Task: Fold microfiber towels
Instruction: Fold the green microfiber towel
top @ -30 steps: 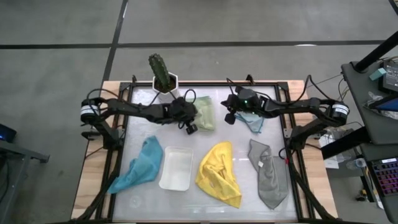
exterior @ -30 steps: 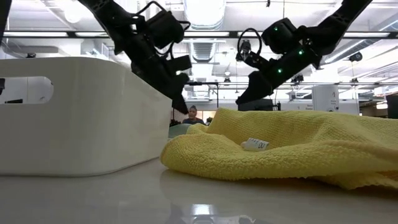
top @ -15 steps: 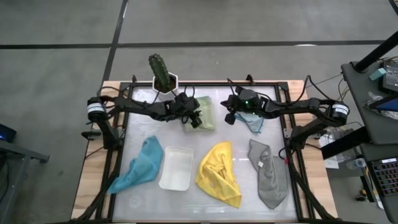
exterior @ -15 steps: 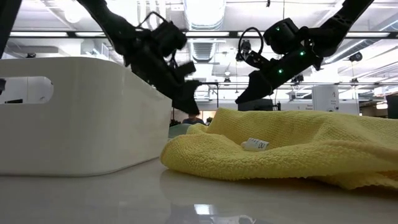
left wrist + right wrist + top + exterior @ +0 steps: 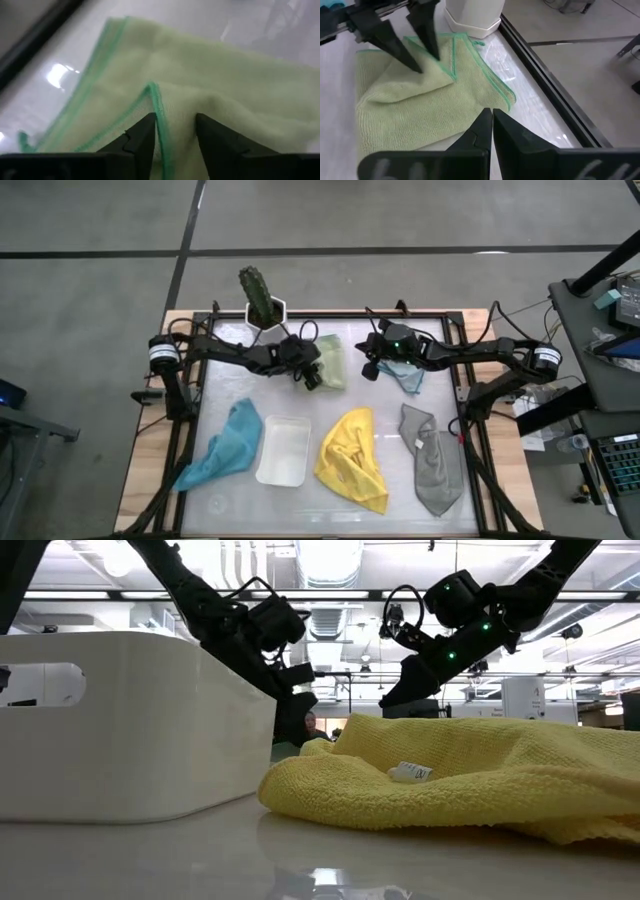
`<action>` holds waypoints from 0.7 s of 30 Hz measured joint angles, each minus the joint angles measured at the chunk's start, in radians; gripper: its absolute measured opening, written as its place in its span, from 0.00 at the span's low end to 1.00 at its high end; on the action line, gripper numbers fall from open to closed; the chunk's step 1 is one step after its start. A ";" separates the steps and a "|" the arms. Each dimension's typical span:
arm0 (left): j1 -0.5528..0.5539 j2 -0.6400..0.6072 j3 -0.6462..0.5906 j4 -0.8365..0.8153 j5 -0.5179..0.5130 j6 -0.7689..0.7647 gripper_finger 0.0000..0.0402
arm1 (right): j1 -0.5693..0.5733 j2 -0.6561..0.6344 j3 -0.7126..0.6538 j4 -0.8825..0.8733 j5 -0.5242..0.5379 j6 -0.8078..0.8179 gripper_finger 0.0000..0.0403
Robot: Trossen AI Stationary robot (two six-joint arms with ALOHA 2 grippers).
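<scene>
Left gripper (image 5: 311, 376) is down on the pale green towel (image 5: 331, 362) at about twelve o'clock on the table, its two dark fingers (image 5: 144, 137) parted with a raised, green-edged fold of that cloth standing between them; whether they are pinching it I cannot tell. Over at one o'clock the right gripper (image 5: 370, 367) hangs with its fingers pressed together on nothing, just beside the light blue towel (image 5: 405, 375), which lies partly under that arm. Nearer me, the teal towel (image 5: 228, 442) lies crumpled at eight o'clock, the yellow towel (image 5: 353, 458) at six, and the grey towel (image 5: 430, 460) at four. A white tray (image 5: 283, 450) sits between the teal and yellow cloths. A potted cactus (image 5: 262, 302) stands at the far edge, close to the green cloth.
</scene>
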 joint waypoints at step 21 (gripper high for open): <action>-0.024 -0.133 -0.018 -0.202 0.093 0.089 0.04 | 0.000 0.000 0.000 0.000 0.000 0.000 0.02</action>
